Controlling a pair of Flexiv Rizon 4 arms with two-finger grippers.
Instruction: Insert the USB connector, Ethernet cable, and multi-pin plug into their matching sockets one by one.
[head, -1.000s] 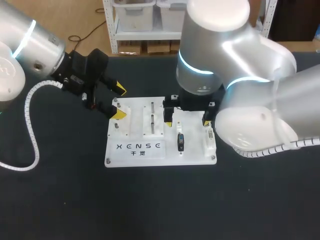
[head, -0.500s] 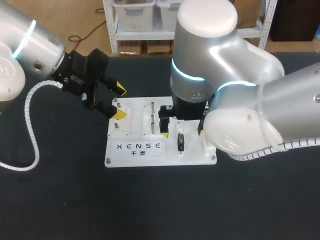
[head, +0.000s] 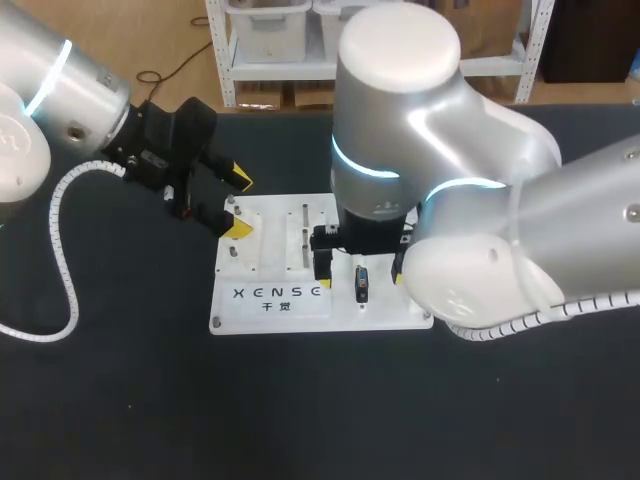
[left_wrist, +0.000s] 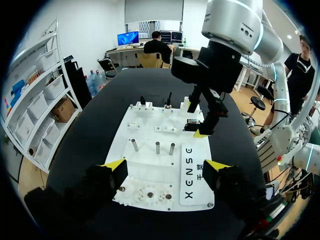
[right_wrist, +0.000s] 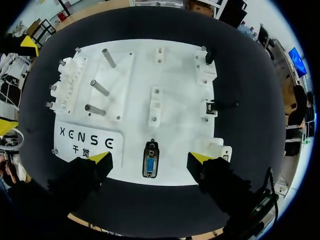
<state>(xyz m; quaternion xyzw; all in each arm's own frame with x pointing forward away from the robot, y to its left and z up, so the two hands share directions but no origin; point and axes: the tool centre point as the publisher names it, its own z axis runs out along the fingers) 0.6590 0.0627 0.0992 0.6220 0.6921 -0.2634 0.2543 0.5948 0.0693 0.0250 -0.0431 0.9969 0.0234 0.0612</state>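
A white practice board (head: 385, 312) lies mid-table. Near its front edge sits a dark multi-pin connector (head: 361, 283) with a blue face (right_wrist: 150, 165). My right gripper (head: 360, 272) hangs just above it, open, one yellow tip on each side and neither touching it. In the right wrist view the connector lies straight between the fingertips (right_wrist: 101, 158) of that gripper (right_wrist: 150, 158). My left gripper (head: 238, 205) hovers open over the board's back left corner, holding nothing. In the left wrist view it (left_wrist: 165, 167) straddles the board's near edge (left_wrist: 150, 165), and the right gripper (left_wrist: 198, 119) shows beyond.
Three metal pegs (right_wrist: 98, 88) stand on the board's left part beside a toothed white block (right_wrist: 62, 82). Small sockets and clips (right_wrist: 209, 107) line its right edge, with a white block (right_wrist: 220, 148) at the front right corner. Black tabletop surrounds the board.
My right arm has swung left and toward the board's front, bringing its open gripper over the multi-pin connector. The left arm has not moved.
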